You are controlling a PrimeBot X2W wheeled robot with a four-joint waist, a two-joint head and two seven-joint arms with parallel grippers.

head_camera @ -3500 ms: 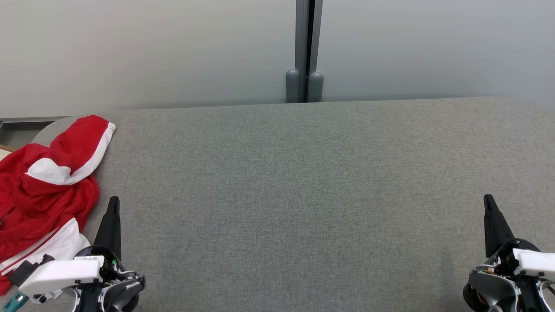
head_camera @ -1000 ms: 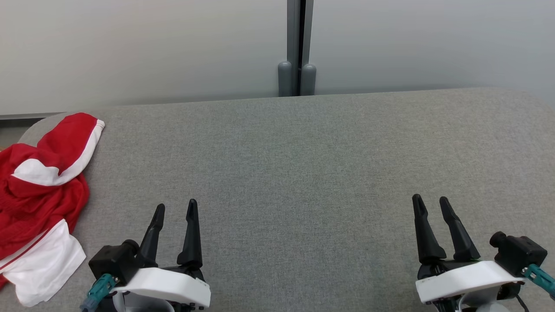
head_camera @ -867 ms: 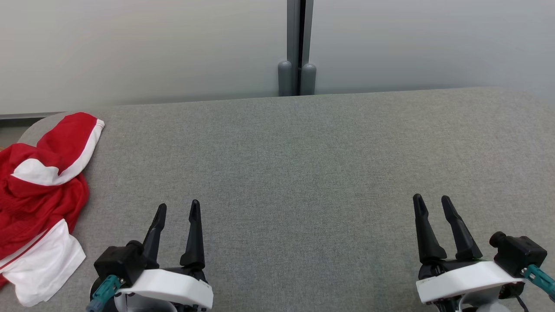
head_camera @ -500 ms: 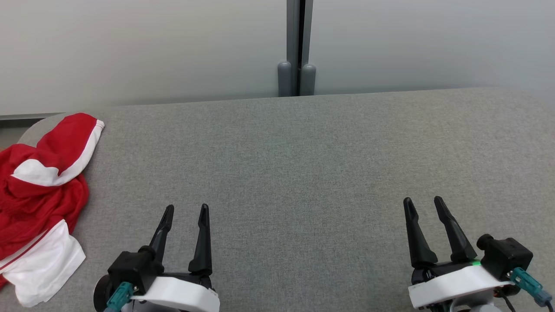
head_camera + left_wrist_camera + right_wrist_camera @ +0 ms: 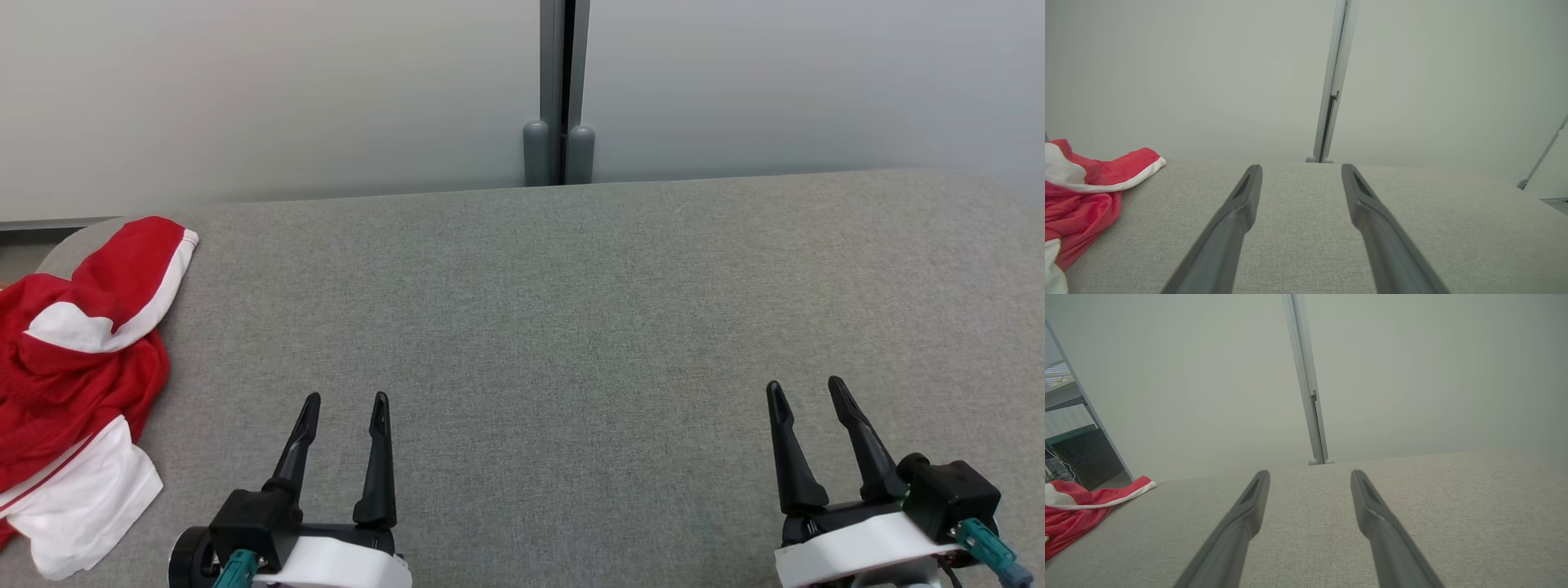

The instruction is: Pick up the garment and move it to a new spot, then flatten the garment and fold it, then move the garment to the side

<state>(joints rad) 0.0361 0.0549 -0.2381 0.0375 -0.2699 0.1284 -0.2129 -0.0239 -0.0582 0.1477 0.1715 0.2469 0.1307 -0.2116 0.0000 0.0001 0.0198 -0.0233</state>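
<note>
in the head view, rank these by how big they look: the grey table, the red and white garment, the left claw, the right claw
1. grey table
2. garment, partly cut off by the picture's edge
3. left claw and right claw: they look alike, so they are not ranked

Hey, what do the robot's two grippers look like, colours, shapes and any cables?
They match. The left gripper and right gripper each have two long, tapering black fingers on a white housing. Beside each housing sits a black boxy module with a teal connector.
</note>
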